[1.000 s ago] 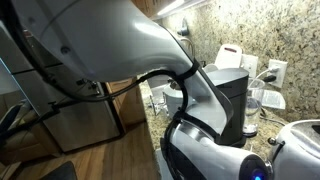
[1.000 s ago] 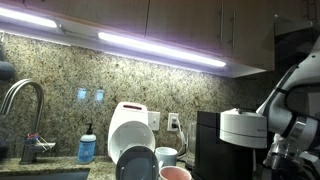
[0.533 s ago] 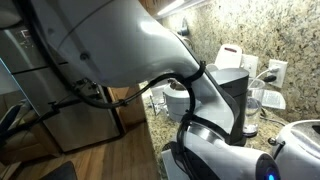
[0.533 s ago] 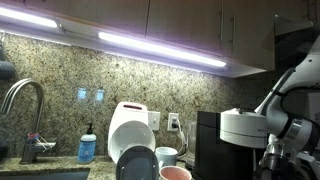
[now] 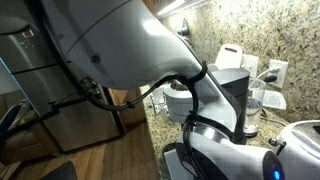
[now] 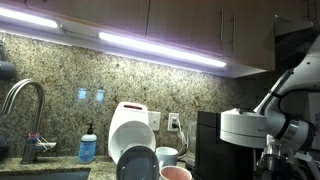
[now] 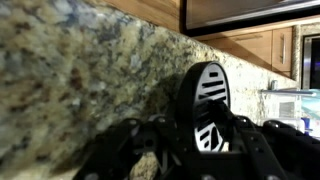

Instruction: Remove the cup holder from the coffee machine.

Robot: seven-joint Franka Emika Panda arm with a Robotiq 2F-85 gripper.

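One slotted black disc, taken for the cup holder [image 7: 207,90], is seen upright in the wrist view, apparently clamped edge-on by the closed hand [image 7: 205,140], near the coffee machine [image 6: 228,138]; so thinly held, it could be twisted loose and dropped

The coffee machine [image 6: 243,128] stands at the right against the granite wall. The robot arm [image 6: 291,100] is just right of its silver head, and a white plate [image 6: 127,127] stands upright to its left.
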